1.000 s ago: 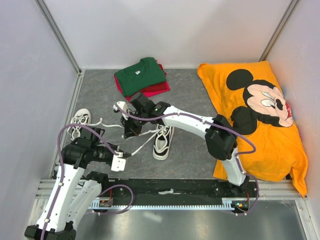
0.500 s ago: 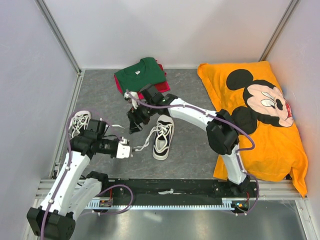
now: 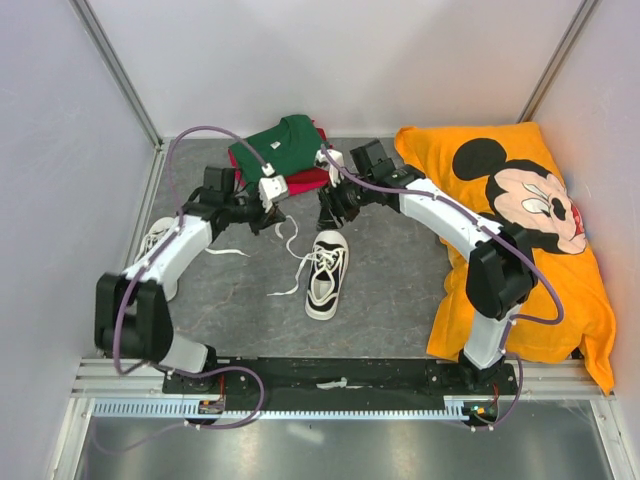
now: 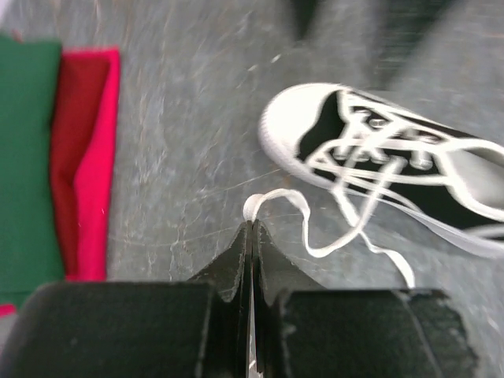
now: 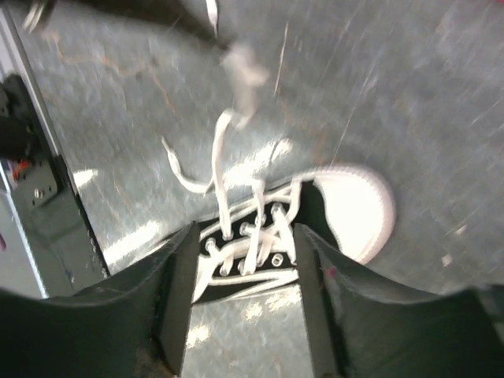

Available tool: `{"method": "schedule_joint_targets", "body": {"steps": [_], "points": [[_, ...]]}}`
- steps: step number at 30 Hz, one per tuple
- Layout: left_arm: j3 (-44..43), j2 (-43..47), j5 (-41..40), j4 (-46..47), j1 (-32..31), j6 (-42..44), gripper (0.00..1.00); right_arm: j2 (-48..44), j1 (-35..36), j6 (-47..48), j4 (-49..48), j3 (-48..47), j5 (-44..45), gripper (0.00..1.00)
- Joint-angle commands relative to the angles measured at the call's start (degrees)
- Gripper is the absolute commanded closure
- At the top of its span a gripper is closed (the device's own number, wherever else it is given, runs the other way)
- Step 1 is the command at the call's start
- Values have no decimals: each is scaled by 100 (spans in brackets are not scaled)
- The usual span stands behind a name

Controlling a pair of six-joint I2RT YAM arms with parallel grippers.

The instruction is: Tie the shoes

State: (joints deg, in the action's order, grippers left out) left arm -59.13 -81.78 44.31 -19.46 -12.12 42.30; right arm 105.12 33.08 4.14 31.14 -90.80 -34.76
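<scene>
My left fingers [image 4: 252,230] are clamped on a loop of white lace [image 4: 277,192] running to the centre sneaker [image 3: 326,272], heel cut off in the left wrist view. My right fingers [image 5: 246,230] are spread, holding nothing, above that sneaker. The second sneaker [image 3: 153,236] is at the tabletop [image 3: 390,290] left edge, mostly behind my left arm [image 3: 175,255]. Both wrist views are blurred.

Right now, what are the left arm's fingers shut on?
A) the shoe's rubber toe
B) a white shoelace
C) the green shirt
B: in the left wrist view the shut fingers pinch a loop of white shoelace trailing to the shoe; the green shirt lies aside.
</scene>
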Motion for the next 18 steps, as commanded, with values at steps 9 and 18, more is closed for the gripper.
{"method": "schedule_joint_targets", "body": {"steps": [9,18], "points": [[-871,-2086,-1425,1015,-10,-1489,98,-176,93,438,411,757,198,48],[-1136,-2317,-778,-83,279,-908,63,17,93,395,411,740,14,56]]}}
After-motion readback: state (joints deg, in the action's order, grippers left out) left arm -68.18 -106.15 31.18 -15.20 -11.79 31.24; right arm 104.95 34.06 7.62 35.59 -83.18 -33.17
